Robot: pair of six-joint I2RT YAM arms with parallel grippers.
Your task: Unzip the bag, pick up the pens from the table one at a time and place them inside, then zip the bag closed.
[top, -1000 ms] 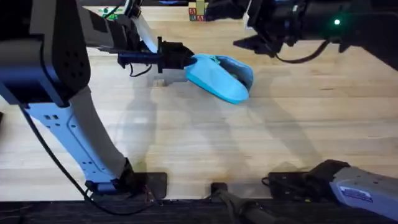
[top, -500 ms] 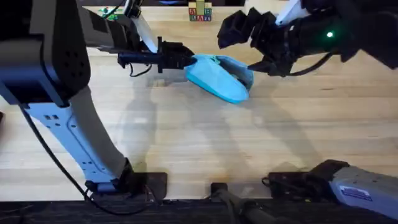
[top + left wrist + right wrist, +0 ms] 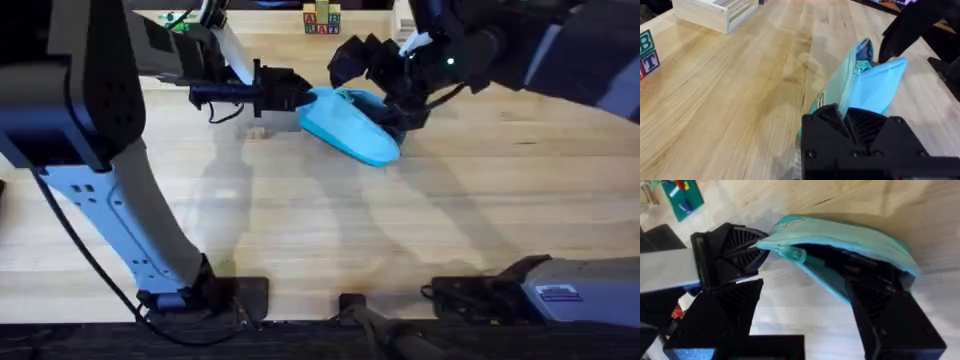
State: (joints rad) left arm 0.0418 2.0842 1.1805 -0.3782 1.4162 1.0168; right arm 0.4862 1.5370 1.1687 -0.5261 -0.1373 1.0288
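The sky-blue bag (image 3: 352,128) lies on the table (image 3: 400,220), slightly tilted. My left gripper (image 3: 295,97) is shut on the bag's left end; its black fingers (image 3: 832,117) pinch the fabric of the bag (image 3: 875,82). My right gripper (image 3: 372,85) hovers open over the far side of the bag. In the right wrist view its fingers (image 3: 885,315) straddle the bag (image 3: 850,237), whose zipper gapes onto a dark inside, with the teal pull (image 3: 792,254) near the left gripper (image 3: 732,255). The pens are out of view.
Lettered toy blocks (image 3: 320,20) stand at the table's far edge, also beside the left arm (image 3: 647,50). A pale wooden box (image 3: 715,12) sits farther back. A green item (image 3: 178,19) lies at the far left. Bare wood stretches in front of the bag.
My right gripper has turned and come down over the bag. The left gripper and the bag have stayed still.
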